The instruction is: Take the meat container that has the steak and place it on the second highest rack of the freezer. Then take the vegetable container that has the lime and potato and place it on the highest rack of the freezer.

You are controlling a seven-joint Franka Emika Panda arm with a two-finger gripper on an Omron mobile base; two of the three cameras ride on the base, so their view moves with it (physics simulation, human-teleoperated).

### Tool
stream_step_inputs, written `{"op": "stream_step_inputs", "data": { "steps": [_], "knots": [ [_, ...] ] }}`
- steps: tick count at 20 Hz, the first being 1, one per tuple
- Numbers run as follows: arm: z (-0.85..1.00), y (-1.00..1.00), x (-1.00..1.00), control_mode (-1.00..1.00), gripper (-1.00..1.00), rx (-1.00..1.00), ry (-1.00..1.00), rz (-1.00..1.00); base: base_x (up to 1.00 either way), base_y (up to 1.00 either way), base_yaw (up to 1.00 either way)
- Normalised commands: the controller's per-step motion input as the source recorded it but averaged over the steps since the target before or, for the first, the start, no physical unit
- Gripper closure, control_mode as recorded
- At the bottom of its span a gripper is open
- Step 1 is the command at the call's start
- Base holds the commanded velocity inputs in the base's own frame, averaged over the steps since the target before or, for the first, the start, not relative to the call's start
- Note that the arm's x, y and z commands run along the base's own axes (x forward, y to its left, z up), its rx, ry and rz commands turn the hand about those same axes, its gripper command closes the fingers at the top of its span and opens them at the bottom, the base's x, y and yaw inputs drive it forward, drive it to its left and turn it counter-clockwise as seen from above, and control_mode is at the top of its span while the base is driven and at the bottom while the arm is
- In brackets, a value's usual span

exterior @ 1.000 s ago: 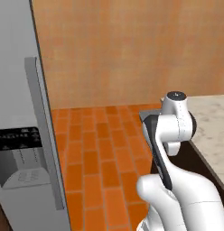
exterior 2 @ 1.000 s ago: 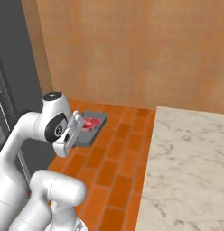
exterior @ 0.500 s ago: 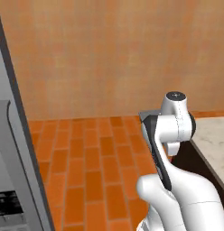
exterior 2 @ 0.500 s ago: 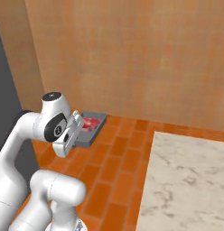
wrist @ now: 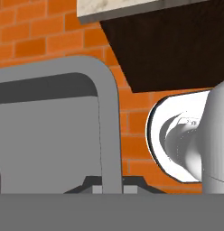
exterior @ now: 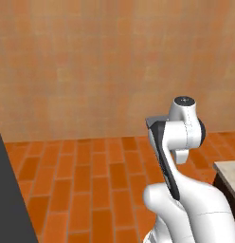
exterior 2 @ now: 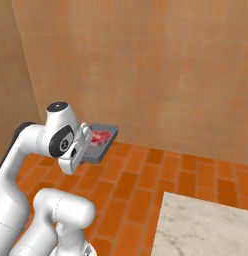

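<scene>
One grey meat container (exterior 2: 100,143) hangs in the air ahead of the arm, above the orange brick floor (exterior 2: 141,180), the red-pink steak (exterior 2: 99,137) lying inside. The jaws are pressed together, pinching its near rim (wrist: 109,135). A marble worktop (exterior 2: 201,227) lies to the right.

Steak (exterior 2: 99,136) in meat container (exterior 2: 102,150), above brick floor (exterior 2: 141,182); counter (exterior 2: 201,230) right, wall (exterior 2: 161,70) behind.
</scene>
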Motion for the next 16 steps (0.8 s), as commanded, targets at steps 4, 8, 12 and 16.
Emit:
{"op": "stream_step_inputs", "data": {
  "steps": [4,8,12,16],
  "knots": [
    [0.00,0.00,0.00,1.00,1.00,0.00,0.00,0.00,0.97,-0.23,0.13],
    [0.00,0.00,0.00,1.00,1.00,0.00,0.00,0.00,0.56,-0.15,0.46],
    [0.00,0.00,0.00,1.00,1.00,0.00,0.00,0.00,0.06,-0.23,0.81],
    [0.00,0.00,0.00,1.00,1.00,0.00,0.00,0.00,0.00,-0.16,0.90]
  ]
}}
